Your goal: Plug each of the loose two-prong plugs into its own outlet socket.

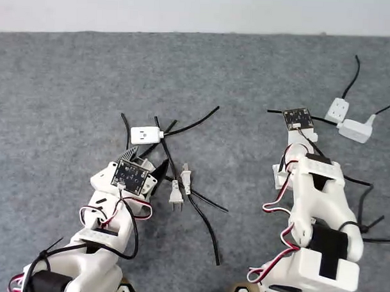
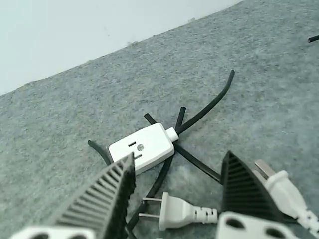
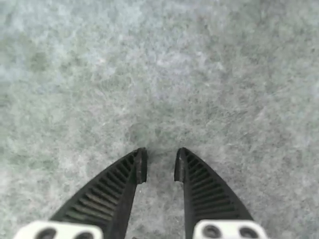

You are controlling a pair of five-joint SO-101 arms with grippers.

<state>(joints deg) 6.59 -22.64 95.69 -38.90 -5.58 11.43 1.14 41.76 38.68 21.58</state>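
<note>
- Logging left gripper (image 2: pixel 179 158) as gaping wide, clamping nothing, hanging low over the grey felt mat (image 1: pixel 68 103).
- Placing white outlet socket (image 1: pixel 145 134) at about 12 o'clock of the left gripper in the high view. Lying flat, slotted face up, with nothing plugged in. Noting ribbed finger (image 2: pixel 112 194) sitting just short of the socket's near edge.
- Finding first two-prong plug (image 1: pixel 175 194) at about 4 o'clock of that socket, lying flat on the mat, prongs pointing to 6 o'clock. Not showing in the left wrist view.
- Finding second two-prong plug (image 1: pixel 186 178) just beside the first, at its 1 o'clock, prongs pointing to 12 o'clock. Lying partly behind the smooth finger (image 2: pixel 241 191) in the left wrist view.
- Noting black cables (image 1: pixel 202 213) crossing under and around the socket and trailing off from the second plug toward 5 o'clock.
- Logging right gripper (image 3: pixel 160 158) as barely parted, a narrow gap between the tips, holding nothing, pointing down at bare mat.
- Placing right arm (image 1: pixel 318 208) at 3 o'clock of the two plugs, well apart from them.
- Spotting second white outlet socket (image 1: pixel 337 110) at about 1 o'clock of the right arm, near the mat's far side.
- Spotting white corded block (image 1: pixel 356 130) at 4 o'clock of that socket, just beside it. Not managing to tell its kind, nor whether the two are touching.
</note>
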